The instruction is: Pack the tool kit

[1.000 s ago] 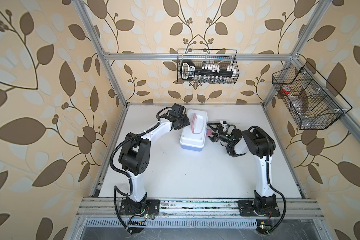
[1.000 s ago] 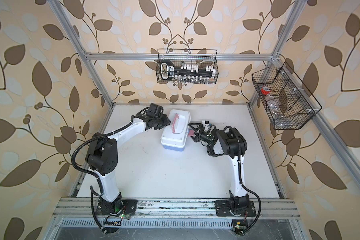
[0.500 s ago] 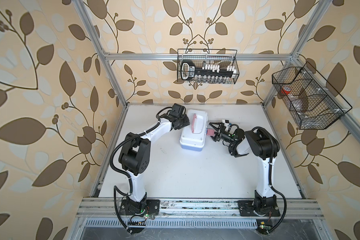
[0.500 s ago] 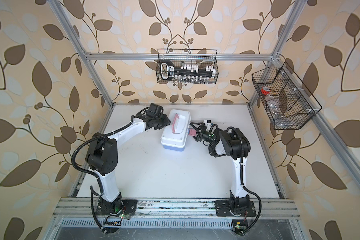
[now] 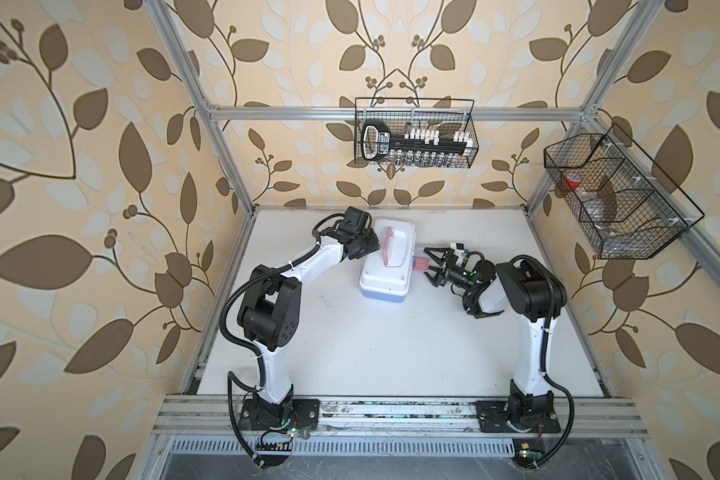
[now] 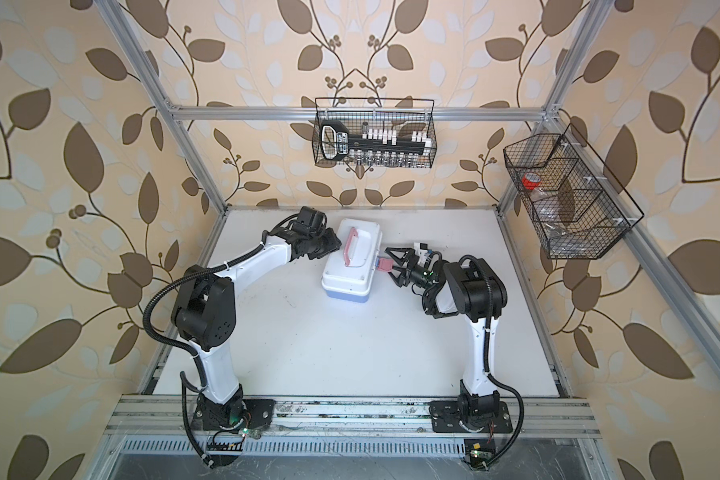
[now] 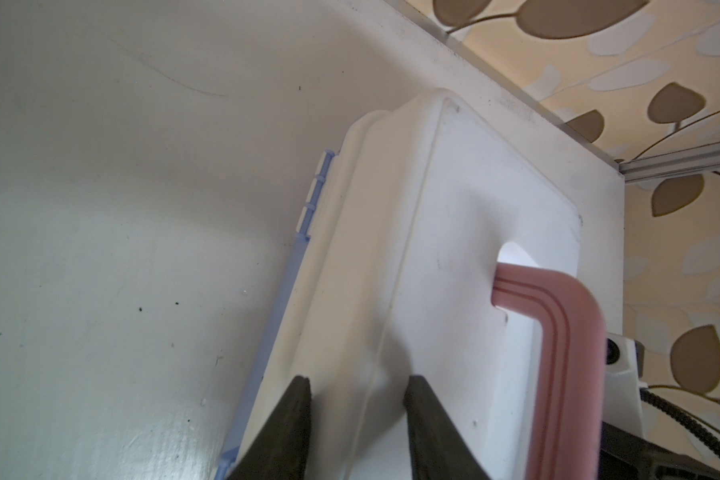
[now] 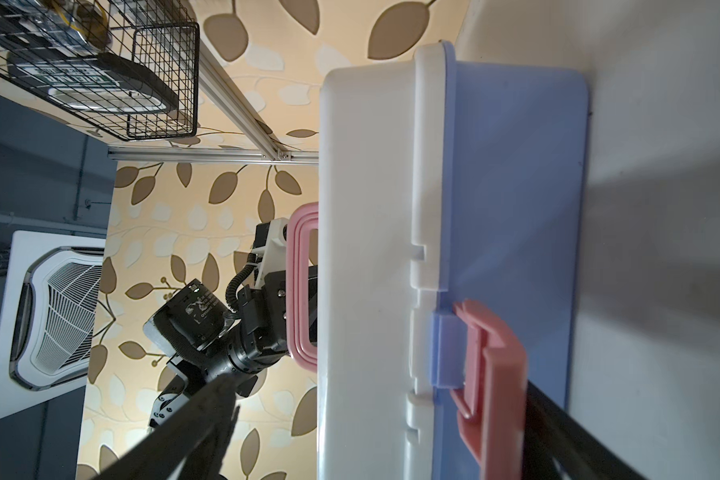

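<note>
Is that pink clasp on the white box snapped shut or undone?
Undone: the latch sticks out sideways from the box, not flat against its lid, which lies down on the blue base.

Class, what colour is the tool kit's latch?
Pinkish-red latch; it shows best in the right wrist view.

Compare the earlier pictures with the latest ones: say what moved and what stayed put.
The right arm swung its elbow slightly outward, to the right in both top views. The right gripper, jaws wide open, stayed around the pink latch on the side of the case. Nothing was taken hold of or let go. The left gripper stayed against the white lid, and the case did not move.
</note>
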Motion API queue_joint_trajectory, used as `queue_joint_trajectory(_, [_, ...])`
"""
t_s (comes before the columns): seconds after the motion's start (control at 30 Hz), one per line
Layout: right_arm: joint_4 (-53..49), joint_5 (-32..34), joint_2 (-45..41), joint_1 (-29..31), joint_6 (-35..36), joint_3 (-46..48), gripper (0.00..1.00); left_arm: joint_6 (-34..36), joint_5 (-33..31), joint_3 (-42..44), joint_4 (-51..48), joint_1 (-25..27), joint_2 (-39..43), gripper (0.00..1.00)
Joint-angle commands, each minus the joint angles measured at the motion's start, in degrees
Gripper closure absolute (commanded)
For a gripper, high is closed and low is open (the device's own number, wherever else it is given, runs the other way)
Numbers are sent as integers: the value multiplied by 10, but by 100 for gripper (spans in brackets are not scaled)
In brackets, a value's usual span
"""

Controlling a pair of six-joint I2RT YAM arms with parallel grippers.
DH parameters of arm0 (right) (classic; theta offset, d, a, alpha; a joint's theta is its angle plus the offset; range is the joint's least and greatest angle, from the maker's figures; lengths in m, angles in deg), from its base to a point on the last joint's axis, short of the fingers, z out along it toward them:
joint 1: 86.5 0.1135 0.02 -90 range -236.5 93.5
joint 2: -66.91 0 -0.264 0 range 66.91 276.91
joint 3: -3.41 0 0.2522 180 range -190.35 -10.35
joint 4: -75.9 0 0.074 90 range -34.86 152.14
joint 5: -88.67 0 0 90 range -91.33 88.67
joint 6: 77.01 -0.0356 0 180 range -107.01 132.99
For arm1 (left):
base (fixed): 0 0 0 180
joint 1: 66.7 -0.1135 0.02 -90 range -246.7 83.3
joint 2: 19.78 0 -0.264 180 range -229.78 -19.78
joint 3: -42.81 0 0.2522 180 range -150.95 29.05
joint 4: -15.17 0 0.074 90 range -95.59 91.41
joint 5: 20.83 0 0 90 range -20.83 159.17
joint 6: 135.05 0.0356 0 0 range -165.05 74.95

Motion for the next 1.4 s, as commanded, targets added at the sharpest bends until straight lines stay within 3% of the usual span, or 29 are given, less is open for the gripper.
queue_joint_trajectory(0.0, [32,-9,-27,1,-14,4,0,1,6,1,-49,6,-27,61])
queue_joint_trajectory(1.23, [33,-1,-35,17,-37,-20,0,-1,10,3,-46,6,-30,61])
queue_joint_trajectory(1.37, [33,-1,-25,15,-34,-18,4,0,10,3,-47,6,-29,61])
